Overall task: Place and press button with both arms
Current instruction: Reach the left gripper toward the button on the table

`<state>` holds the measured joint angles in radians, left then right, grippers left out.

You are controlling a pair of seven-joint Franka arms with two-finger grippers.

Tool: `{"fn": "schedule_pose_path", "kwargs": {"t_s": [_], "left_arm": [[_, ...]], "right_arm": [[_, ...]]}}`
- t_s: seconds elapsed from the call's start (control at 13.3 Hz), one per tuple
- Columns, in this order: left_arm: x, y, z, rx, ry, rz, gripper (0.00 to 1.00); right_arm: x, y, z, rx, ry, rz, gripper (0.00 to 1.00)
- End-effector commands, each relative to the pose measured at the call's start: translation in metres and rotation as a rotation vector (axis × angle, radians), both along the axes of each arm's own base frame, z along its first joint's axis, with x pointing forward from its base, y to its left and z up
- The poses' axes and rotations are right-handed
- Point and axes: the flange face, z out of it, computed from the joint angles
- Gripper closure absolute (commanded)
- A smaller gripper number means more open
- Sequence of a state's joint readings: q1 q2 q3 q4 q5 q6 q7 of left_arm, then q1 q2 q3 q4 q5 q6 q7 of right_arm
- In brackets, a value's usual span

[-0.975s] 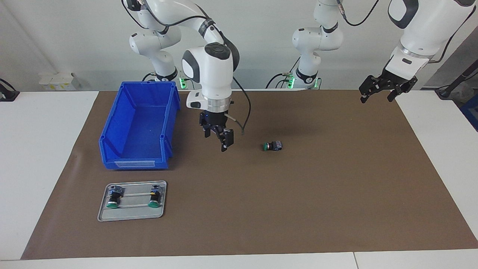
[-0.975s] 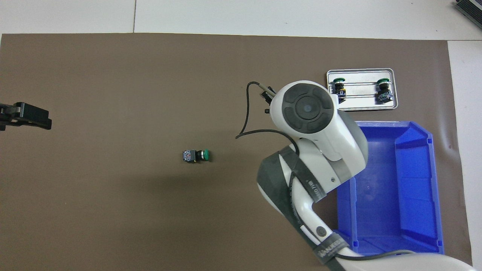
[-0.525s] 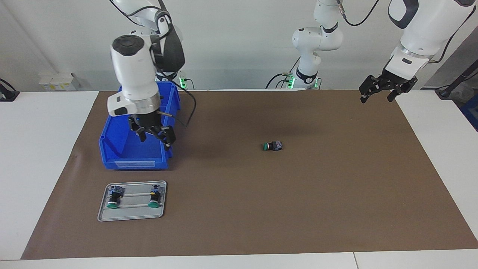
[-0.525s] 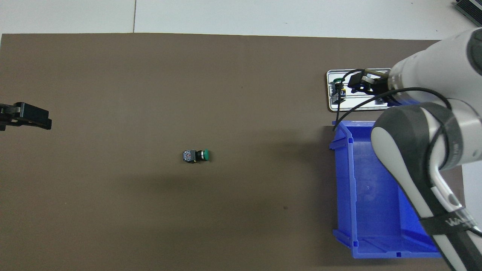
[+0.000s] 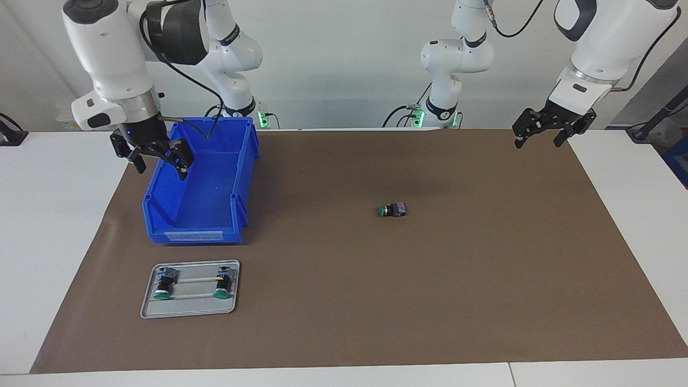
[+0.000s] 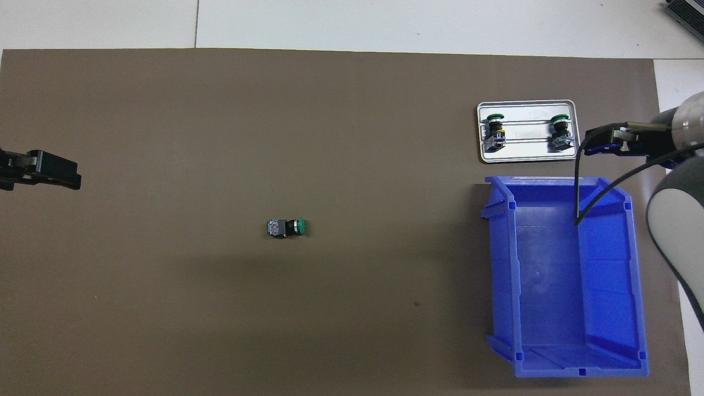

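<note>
One button (image 5: 391,210) with a green cap lies on its side on the brown mat near the middle; it also shows in the overhead view (image 6: 286,227). Two more buttons (image 5: 163,284) (image 5: 221,282) lie in a grey metal tray (image 5: 188,310). My right gripper (image 5: 157,159) is open and empty, raised over the blue bin's (image 5: 161,221) rim at the right arm's end of the table; it shows in the overhead view (image 6: 608,146). My left gripper (image 5: 539,137) is open and empty, raised over the mat at the left arm's end, also in the overhead view (image 6: 41,170).
The empty blue bin (image 6: 566,330) stands on the mat (image 5: 430,295) toward the right arm's end. The tray (image 6: 526,158) lies farther from the robots than the bin. A black cable hangs from the right wrist over the bin.
My right gripper has swung away from beside the lone button, across the bin, and risen over its rim at the right arm's end. The left gripper has barely moved. The button has stayed put.
</note>
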<state>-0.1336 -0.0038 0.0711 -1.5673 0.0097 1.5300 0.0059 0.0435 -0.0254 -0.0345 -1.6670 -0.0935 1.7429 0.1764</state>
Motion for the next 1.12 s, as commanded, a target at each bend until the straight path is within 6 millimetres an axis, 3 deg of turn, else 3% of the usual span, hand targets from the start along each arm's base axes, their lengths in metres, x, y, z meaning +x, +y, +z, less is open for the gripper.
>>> {"fn": "schedule_pose_path", "kwargs": {"t_s": [0.0,0.07,0.38,0.6,0.75,1.05], "left_arm": [[-0.009,-0.027,-0.001,-0.009,-0.016,-0.053,0.00],[-0.010,-0.042,-0.002,-0.014,-0.029,-0.100,0.00],[-0.031,-0.091,-0.023,-0.134,-0.035,-0.504,0.00],[-0.040,-0.122,-0.022,-0.141,-0.050,-0.822,0.00],[-0.050,-0.134,-0.032,-0.147,-0.048,-1.031,0.00],[-0.062,-0.162,-0.048,-0.141,-0.090,-1.283,0.00]], "right_arm": [[-0.024,-0.008,0.038,0.016,0.039,0.028,0.00],[-0.028,-0.011,0.044,0.017,0.079,0.020,0.00],[-0.033,-0.014,0.035,0.035,0.106,0.013,0.00],[-0.040,-0.011,0.031,0.032,0.117,0.039,0.00],[-0.040,-0.014,0.031,0.029,0.118,0.066,0.00],[-0.037,-0.012,0.034,0.023,0.121,0.080,0.00]]}}
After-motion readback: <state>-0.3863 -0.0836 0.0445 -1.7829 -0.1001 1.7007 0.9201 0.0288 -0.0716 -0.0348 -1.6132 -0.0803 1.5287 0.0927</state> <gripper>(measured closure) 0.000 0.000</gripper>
